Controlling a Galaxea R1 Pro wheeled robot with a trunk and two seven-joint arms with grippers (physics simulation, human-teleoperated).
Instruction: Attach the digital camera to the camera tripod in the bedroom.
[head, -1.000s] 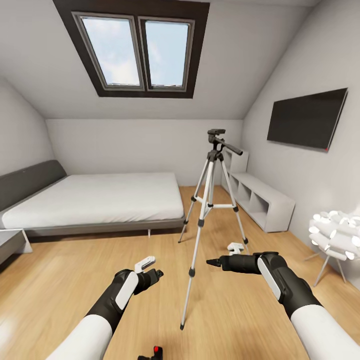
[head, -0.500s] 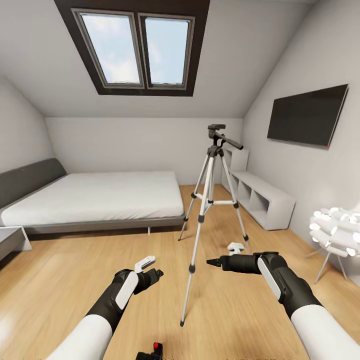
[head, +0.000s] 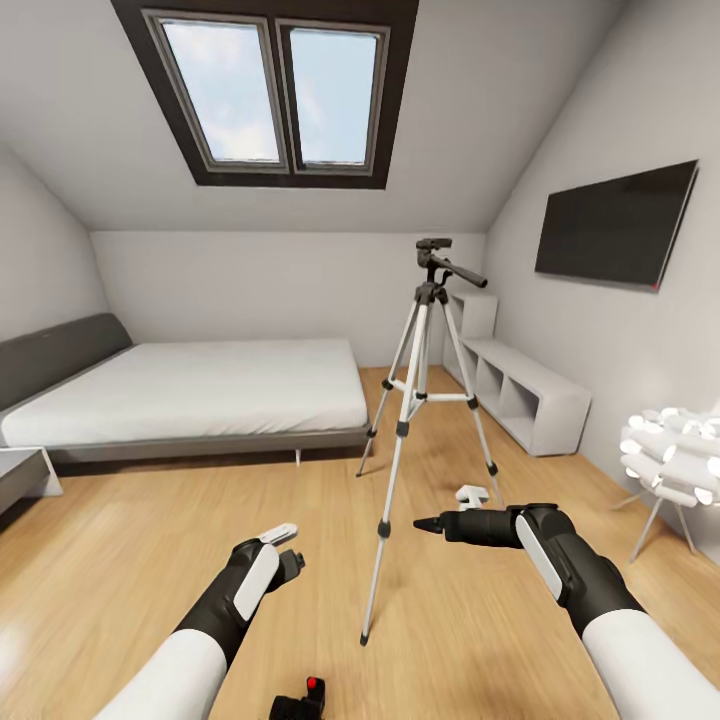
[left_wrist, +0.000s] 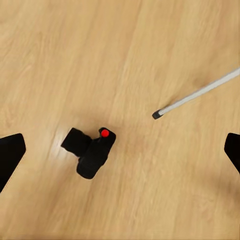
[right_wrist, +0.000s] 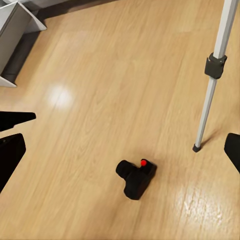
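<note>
Since a moment ago my left gripper (head: 283, 548) has tipped downward toward the floor, while my right gripper (head: 452, 512) has stayed level where it was; the camera view has also drifted a little. Nearest to me, the small black boxy digital camera with the red dot on top (head: 303, 697) lies on the pale wood plank floor (head: 120, 560) just in front of my base, between my two arms. From my left wrist I look straight down on it (left_wrist: 90, 152), and my dark fingertips (left_wrist: 10, 155) sit far out at either edge of that picture, so my left jaws stand wide apart with nothing in them. My right wrist sees it too (right_wrist: 135, 178), its fingers (right_wrist: 11, 150) likewise spread and empty. Just beyond, the black foot of one silver telescoping leg (head: 365, 636) rests on the boards close to the camera, and the tall silver-legged tripod with its black pan head (head: 432, 258) rises behind it. Farther off are the white bed (head: 200, 385), the low white shelf unit (head: 520, 395) and the dark wall screen (head: 612, 225). My worry is that near leg: descending carelessly, my forearm could knock it and tip the tripod, or my fingers could nudge the low camera and slide it away.
</note>
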